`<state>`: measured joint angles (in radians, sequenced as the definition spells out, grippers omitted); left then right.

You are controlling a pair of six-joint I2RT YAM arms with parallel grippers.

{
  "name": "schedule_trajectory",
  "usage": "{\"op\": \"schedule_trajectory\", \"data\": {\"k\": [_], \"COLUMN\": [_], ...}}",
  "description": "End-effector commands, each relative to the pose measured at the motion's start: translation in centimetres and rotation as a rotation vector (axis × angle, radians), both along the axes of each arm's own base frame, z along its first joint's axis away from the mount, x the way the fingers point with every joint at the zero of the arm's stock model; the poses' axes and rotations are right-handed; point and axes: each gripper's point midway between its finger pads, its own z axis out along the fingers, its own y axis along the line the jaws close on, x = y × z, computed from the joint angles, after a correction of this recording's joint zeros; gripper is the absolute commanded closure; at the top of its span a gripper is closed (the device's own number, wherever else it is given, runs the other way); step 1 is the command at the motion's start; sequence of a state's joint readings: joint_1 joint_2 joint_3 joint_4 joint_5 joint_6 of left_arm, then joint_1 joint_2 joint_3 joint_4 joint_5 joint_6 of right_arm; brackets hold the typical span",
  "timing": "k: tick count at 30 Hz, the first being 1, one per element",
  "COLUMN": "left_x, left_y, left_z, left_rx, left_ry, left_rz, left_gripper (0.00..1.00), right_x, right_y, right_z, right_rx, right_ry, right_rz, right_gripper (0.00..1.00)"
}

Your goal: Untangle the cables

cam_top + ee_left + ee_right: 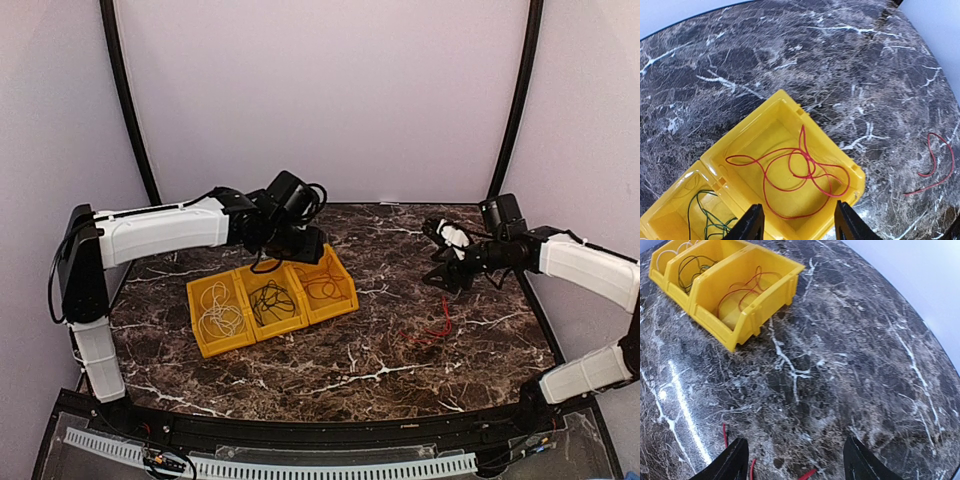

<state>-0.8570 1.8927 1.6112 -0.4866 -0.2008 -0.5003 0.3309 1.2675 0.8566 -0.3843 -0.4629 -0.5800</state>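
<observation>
Three yellow bins (270, 300) stand in a row on the marble table. The left bin holds a white cable (222, 318), the middle a black cable (270, 300), the right a red cable (322, 286), seen coiled in the left wrist view (800, 170). A second red cable (432, 328) lies loose on the table, also in the left wrist view (935, 165). My left gripper (799, 225) is open and empty above the right bin. My right gripper (796, 460) is open and empty above the loose red cable (752, 467).
The bins show in the right wrist view (730, 290) at upper left. The table's straight far edge (400, 205) meets pale walls. Black frame posts (125, 100) stand at the back corners.
</observation>
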Motion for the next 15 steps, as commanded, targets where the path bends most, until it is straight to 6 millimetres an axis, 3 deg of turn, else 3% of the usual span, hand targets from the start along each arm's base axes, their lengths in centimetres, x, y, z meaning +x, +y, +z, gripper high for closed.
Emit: {"op": "schedule_trajectory", "data": {"k": [1,8,12,15], "left_x": [-2.3,-5.2,-9.0,-10.7], "left_y": [-2.4,-6.2,-11.1,-14.9], "left_z": [5.3,6.5,6.9,5.9], "left_rx": [-0.092,-0.165,-0.301,-0.416], "left_ry": [-0.165,-0.293,-0.343,-0.326], "left_rz": [-0.144,-0.3,-0.492,-0.564], "left_gripper": [0.5,0.48,0.45,0.43], "right_x": [1.5,-2.4,-4.0,-3.6], "right_y": [-2.8,-6.5,-7.4,-8.7], "right_z": [3.4,-1.2,-3.2,-3.1], "right_rx": [-0.065,-0.262,-0.305,-0.34], "right_ry": [-0.061,0.085,0.146,0.103], "right_rz": [-0.125,-0.182,-0.191,-0.263], "right_gripper": [0.33,0.3,0.3,0.3]}}
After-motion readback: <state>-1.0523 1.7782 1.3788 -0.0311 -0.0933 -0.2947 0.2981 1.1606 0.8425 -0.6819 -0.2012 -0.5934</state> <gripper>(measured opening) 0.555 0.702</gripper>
